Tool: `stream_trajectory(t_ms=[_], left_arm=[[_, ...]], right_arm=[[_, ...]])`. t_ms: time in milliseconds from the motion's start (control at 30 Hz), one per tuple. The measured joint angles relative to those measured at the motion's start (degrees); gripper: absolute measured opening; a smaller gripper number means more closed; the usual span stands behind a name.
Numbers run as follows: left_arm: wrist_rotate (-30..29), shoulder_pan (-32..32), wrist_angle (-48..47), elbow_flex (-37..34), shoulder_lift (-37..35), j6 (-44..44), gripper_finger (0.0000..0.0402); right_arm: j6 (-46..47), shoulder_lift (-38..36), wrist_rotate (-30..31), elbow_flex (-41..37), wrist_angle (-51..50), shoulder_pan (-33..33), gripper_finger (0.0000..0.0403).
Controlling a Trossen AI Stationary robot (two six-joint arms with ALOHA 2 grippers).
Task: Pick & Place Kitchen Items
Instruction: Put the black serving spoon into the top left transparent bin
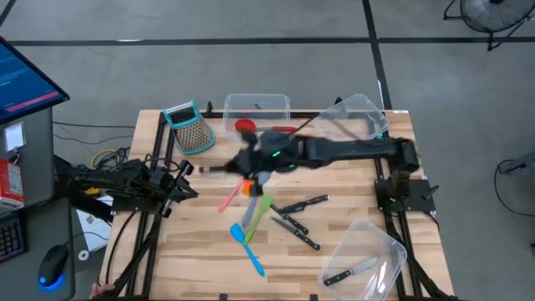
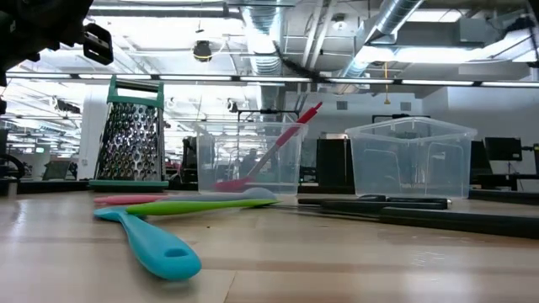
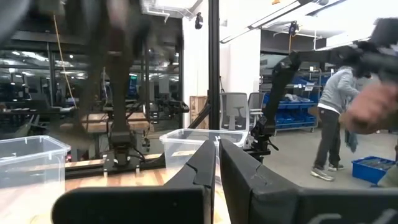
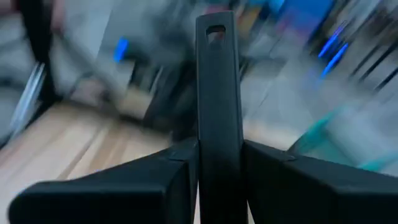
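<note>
Right gripper (image 4: 217, 165) clamped on black ladle (image 4: 217, 74) handle. Left gripper (image 3: 217, 177) jaws together. Knife (image 1: 351, 270) in near bin (image 1: 393, 242).

Bright ceiling strip lights glare in the low view, the table (image 1: 351, 226) is evenly lit with soft shadows, and motion blur smears the right arm (image 1: 334, 150) from above and everything behind the handle (image 4: 217, 93).
</note>
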Motion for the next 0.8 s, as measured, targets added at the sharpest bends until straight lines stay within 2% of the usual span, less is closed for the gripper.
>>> stream_trajectory(t_ms=[167, 300, 533, 733, 800], left_arm=[[0.01, 0.00, -0.02, 0.00, 0.00, 0.00, 0.0008], [0.00, 0.01, -0.04, 0.00, 0.00, 0.00, 0.0008], [0.00, 0.00, -0.02, 0.00, 0.00, 0.00, 0.0008], [0.01, 0.00, -0.02, 0.00, 0.00, 0.00, 0.0008], [0.00, 0.02, -0.06, 0.00, 0.00, 0.00, 0.0008]], right_arm=[[-7.08, -7.75, 0.74, -6.30, 25.30, -1.27, 0.0077], [-9.75, -9.04, 1.59, -13.21, 43.91, -3.70, 0.0077], [-8.17, -6.58, 3.73, -18.25, 47.88, -13.48, 0.0077], [-1.56, -0.04, -3.58, -18.06, 57.72, -21.17, 0.0077], [1.28, 1.61, -4.31, -17.86, 59.93, -23.25, 0.0077]])
